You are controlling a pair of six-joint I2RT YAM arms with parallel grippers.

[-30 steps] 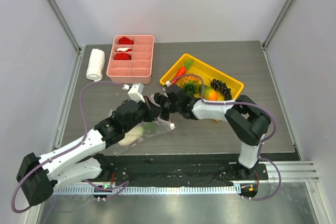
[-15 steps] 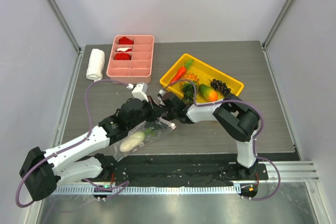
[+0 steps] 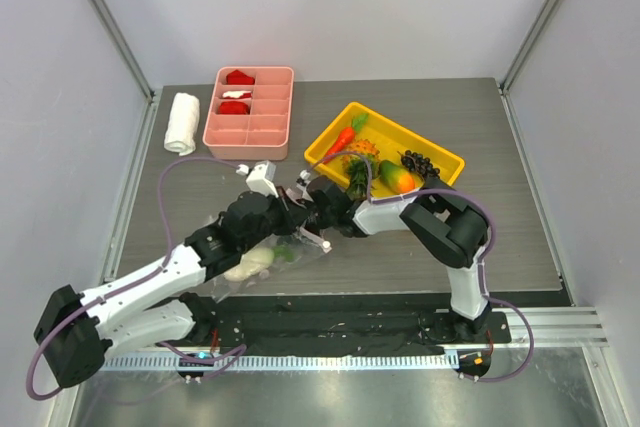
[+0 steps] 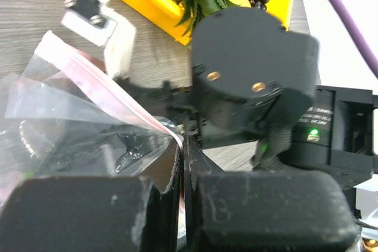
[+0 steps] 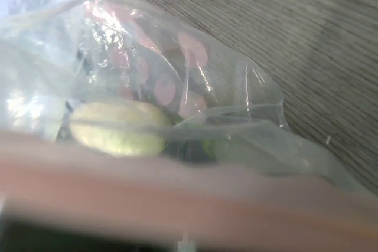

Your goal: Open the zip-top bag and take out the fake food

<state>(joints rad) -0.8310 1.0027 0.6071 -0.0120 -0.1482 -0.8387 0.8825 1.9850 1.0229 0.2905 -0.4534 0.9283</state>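
Observation:
The clear zip-top bag [image 3: 262, 255] lies near the table's front, with a white radish [image 3: 250, 264] inside it. My left gripper [image 4: 182, 156] is shut on the bag's pale pink zip strip [image 4: 112, 90]. My right gripper [image 3: 312, 215] meets it from the right, shut inside the bag's mouth, below the strip. In the right wrist view the strip [image 5: 189, 199] blurs across the bottom and hides the fingers, with the radish [image 5: 118, 128] behind the plastic. A carrot [image 3: 343, 137], pineapple [image 3: 360, 162], mango [image 3: 397, 178] and grapes [image 3: 420, 164] lie in the yellow tray [image 3: 448, 159].
A pink divided tray [image 3: 268, 132] with red-and-white pieces stands at the back left. A rolled white towel [image 3: 182, 123] lies beside it. The yellow tray sits just behind my right wrist.
My right gripper has moved down into the bag's mouth and closed below the zip strip. The left gripper has kept its grip, and the bag has shifted a little.

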